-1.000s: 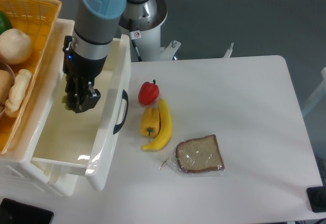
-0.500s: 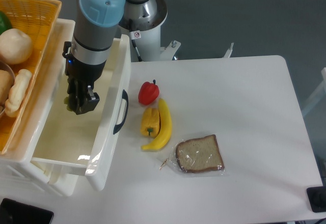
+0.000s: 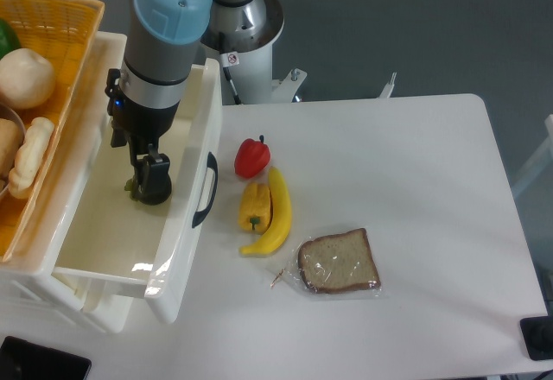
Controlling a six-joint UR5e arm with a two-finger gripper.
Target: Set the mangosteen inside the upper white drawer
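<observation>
Small dark round mangosteen lay on floor of glossy white plastic upper drawer, directly beneath two-finger gripper. Jaws appeared parted, gripping nothing; straight lift clears it.

We see our arm reaching down from the top of the picture, its blue-capped joint high and the grey wrist pointing down at a slant. Our gripper hangs low at the left side. Its black fingers stand apart, with nothing clamped between them.
</observation>
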